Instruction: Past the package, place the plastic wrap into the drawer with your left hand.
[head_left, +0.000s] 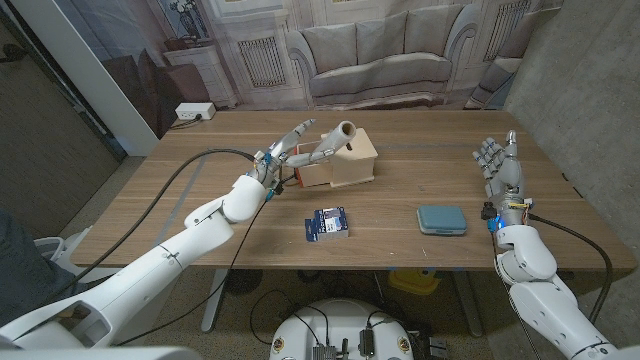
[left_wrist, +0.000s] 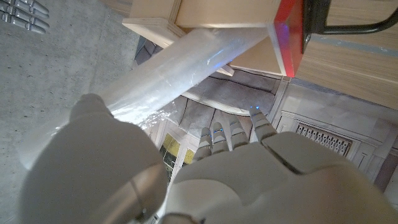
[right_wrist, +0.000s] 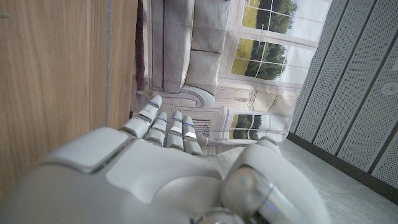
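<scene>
The left hand (head_left: 278, 160) is open beside the plastic wrap (head_left: 330, 140) near the top middle, its far end in the drawer (head_left: 338, 160). The right hand (head_left: 498, 165), far right, holds nothing, fingers apart.

Right hand (right_wrist: 168, 180) beside the wooden table (right_wrist: 56, 81), fingers straight, holding nothing

Even, soft indoor light; faint shadows lie on the table (head_left: 400, 200); close wrist views blur the hands.

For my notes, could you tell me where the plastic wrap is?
In the head view, the plastic wrap leans tilted on the wooden drawer box, left of centre, beside the left hand.
</scene>
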